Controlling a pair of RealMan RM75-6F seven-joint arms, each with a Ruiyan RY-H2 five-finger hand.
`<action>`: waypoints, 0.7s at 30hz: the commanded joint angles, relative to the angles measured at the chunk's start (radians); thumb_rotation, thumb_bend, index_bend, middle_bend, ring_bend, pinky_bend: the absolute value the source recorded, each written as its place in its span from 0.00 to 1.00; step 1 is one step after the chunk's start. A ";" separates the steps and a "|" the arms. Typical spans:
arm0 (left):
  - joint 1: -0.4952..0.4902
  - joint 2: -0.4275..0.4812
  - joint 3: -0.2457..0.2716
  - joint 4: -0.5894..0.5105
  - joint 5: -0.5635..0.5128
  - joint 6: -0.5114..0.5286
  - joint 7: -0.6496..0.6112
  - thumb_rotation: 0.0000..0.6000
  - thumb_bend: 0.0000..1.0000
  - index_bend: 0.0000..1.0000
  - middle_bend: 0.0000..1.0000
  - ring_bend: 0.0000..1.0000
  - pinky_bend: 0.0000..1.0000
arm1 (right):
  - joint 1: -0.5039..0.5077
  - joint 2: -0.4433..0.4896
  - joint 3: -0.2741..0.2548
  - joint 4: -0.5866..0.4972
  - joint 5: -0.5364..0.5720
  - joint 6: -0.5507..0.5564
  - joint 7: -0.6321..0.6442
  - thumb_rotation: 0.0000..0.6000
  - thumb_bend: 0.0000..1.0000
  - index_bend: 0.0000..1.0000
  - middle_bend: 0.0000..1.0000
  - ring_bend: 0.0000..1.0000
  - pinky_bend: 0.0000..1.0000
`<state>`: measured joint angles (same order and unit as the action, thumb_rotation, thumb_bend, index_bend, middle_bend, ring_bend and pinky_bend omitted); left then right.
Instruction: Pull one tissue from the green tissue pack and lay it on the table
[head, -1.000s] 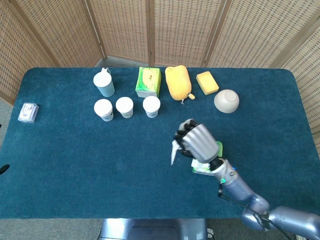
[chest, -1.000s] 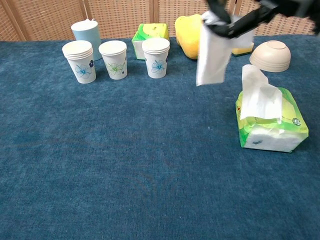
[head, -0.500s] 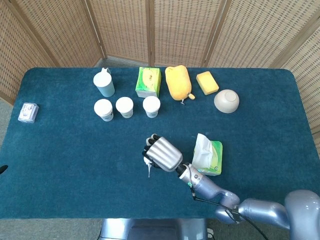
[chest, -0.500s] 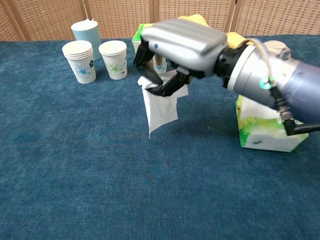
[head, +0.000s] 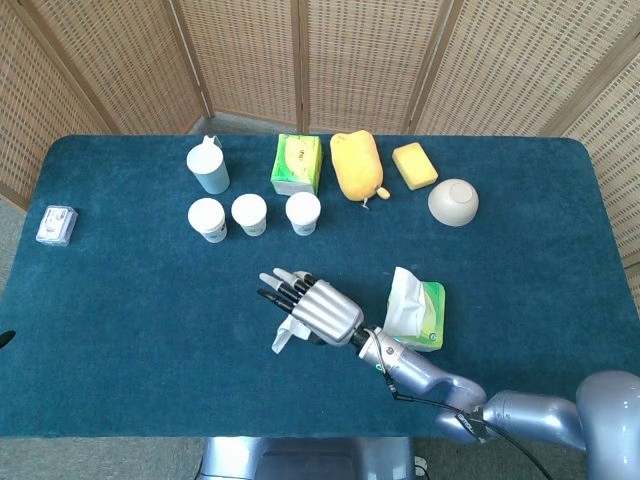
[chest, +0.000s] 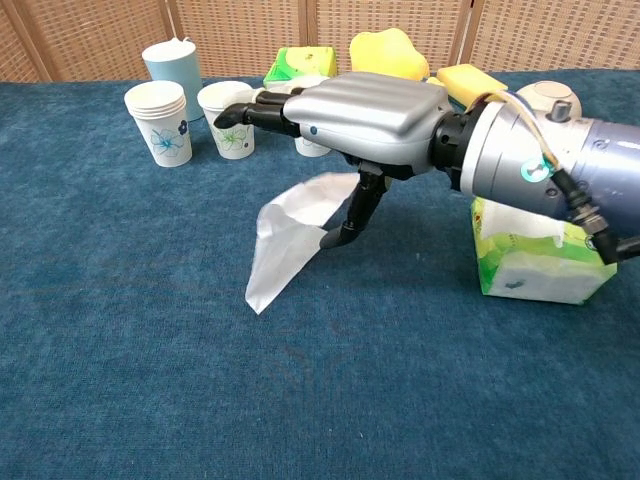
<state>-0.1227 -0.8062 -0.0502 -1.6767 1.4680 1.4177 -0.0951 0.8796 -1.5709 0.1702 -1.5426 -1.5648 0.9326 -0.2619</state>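
**Tissue released onto bench, right robot hand spread above it**

Since half a second ago the right robot hand (chest: 350, 115) has gone from fingers curled around the tissue to fingers stretched out flat and apart. The tissue (chest: 290, 235) has dropped from hanging below the palm to lying on the bench (chest: 150, 400). One second ago the same hand was high above the pack with the tissue dangling.

Right robot hand: fingers extended toward the cups, thumb pointing down toward the tissue. Chest view shows the thumb tip at the tissue's right edge; cannot tell whether it touches. The hand holds nothing.

Left robot hand: only a black fingertip seen, at the left edge of the head view.

Tissue: crumpled, one corner pointing toward the near edge of the bench. In head view the tissue (head: 285, 334) pokes out from under the hand (head: 315, 308), left of the pack.

Tissue pack (head: 418, 318): green, on the bench right of the hand, next sheet standing up from its slot. In chest view the pack (chest: 545, 265) is partly behind the forearm.

Back of bench: three paper cups (head: 249, 214) in a row, blue jug (head: 208, 167), second green pack (head: 297, 164), yellow bag (head: 356, 164), sponge (head: 414, 165), bowl (head: 453, 202). Small packet (head: 56, 225) sits at the far left edge.
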 joint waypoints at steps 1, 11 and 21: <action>-0.001 -0.001 0.001 0.001 0.001 -0.001 0.000 1.00 0.00 0.00 0.00 0.00 0.00 | -0.003 0.055 0.004 -0.072 0.030 -0.014 -0.042 1.00 0.03 0.00 0.00 0.00 0.16; -0.002 -0.002 0.002 0.006 0.005 -0.004 -0.004 1.00 0.00 0.00 0.00 0.00 0.01 | -0.079 0.229 0.017 -0.131 0.008 0.121 -0.002 1.00 0.03 0.00 0.00 0.00 0.18; -0.005 -0.025 0.005 0.023 0.015 -0.004 -0.003 1.00 0.00 0.00 0.00 0.00 0.01 | -0.238 0.359 0.015 0.026 0.109 0.266 0.096 1.00 0.03 0.04 0.02 0.00 0.19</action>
<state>-0.1272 -0.8297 -0.0457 -1.6553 1.4825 1.4137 -0.0982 0.6774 -1.2340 0.1897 -1.5541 -1.4804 1.1760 -0.1941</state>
